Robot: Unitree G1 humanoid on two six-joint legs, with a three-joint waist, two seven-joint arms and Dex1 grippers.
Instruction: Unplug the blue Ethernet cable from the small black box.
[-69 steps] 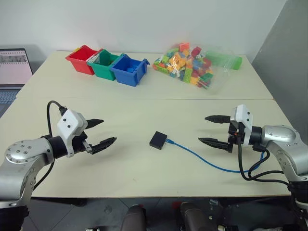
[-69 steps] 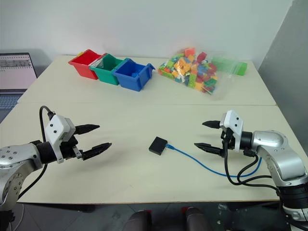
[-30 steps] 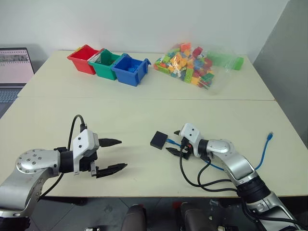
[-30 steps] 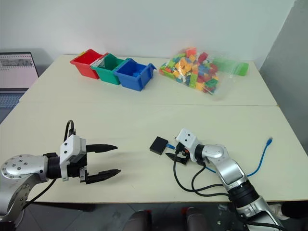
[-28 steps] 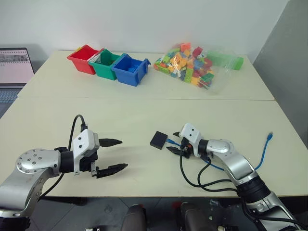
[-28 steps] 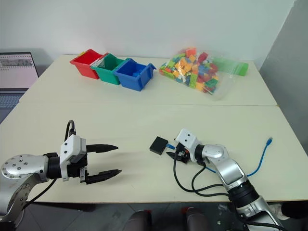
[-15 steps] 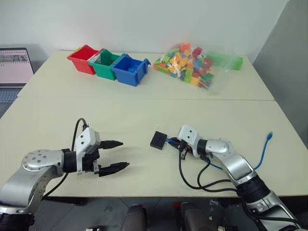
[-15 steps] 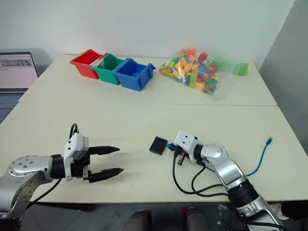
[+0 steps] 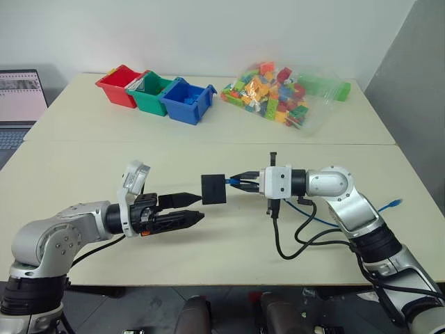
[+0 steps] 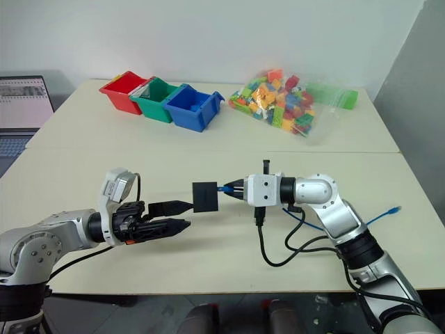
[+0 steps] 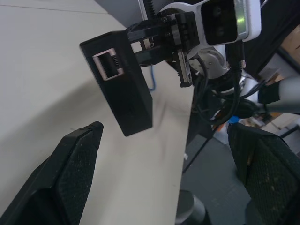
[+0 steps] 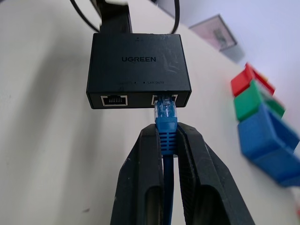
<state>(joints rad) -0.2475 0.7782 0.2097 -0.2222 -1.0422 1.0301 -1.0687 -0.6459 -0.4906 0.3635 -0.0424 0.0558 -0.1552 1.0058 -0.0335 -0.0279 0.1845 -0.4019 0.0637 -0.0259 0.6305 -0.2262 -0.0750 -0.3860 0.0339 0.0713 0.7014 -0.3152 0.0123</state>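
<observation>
The right pincer is closed on the blue Ethernet cable, gripped just behind its plug; the plug is seated in one of two ports on the near face of the small black box, the other port being unoccupied; the box is thus carried clear of the bench, above the middle of its front half, hanging from the plug alone; in the left eye view the box is seen between the two pincers, with the cable leading from it into the right pincer; behind that pincer the cable is seen to trail toward the right edge of the bench, where its free plug end lies. The left pincer is held wide apart, its fingertips just beside the box but not touching it; in the left wrist view the box is seen between and beyond the two spread fingers, a further empty port facing them. Along the rear edge of the bench a red bin, a green bin and a blue bin stand touching in a row toward the left corner; a clear bag of coloured bricks lies toward the right corner; a laptop is seen beyond the left edge.
</observation>
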